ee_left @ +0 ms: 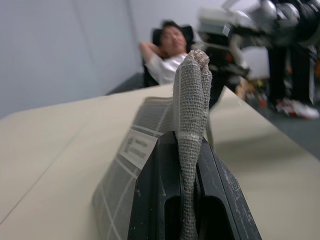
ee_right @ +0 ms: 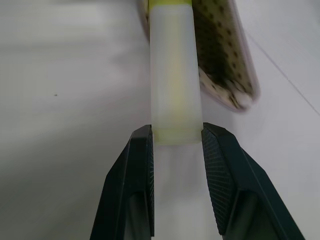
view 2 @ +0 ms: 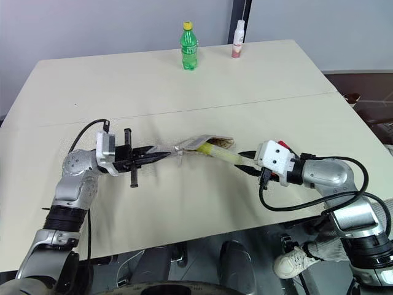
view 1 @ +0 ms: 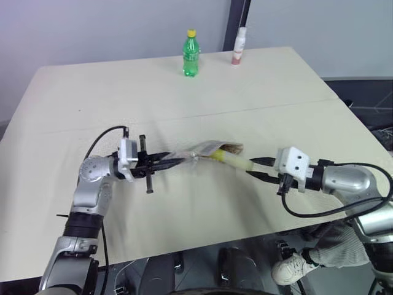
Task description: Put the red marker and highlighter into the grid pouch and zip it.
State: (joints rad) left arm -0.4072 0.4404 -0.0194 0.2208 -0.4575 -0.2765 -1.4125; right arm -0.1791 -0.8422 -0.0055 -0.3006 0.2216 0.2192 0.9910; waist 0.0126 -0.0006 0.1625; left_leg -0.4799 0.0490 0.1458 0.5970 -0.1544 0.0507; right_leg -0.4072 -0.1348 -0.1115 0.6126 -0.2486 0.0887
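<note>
My left gripper (view 1: pixel 175 161) is shut on one edge of the grid pouch (view 1: pixel 206 149) and holds it well above the table; the grey fabric stands pinched between the fingers (ee_left: pixel 189 142). The pouch's mouth faces my right gripper (view 1: pixel 253 167), which is shut on the pale end of the highlighter (view 1: pixel 233 160). The highlighter's yellow cap end sits at the pouch's opening (ee_right: pixel 220 60). A small red patch (view 2: pixel 281 145) shows behind the right gripper's white housing. I cannot tell whether it is the red marker.
A green bottle (view 1: pixel 191 54) with a yellow cap and a white and pink bottle (view 1: pixel 239 46) stand at the far edge of the beige table (view 1: pixel 92 98). A person (ee_left: pixel 170 45) leans back in a chair beyond the table. A shoe (view 1: pixel 291 267) shows below the near right edge.
</note>
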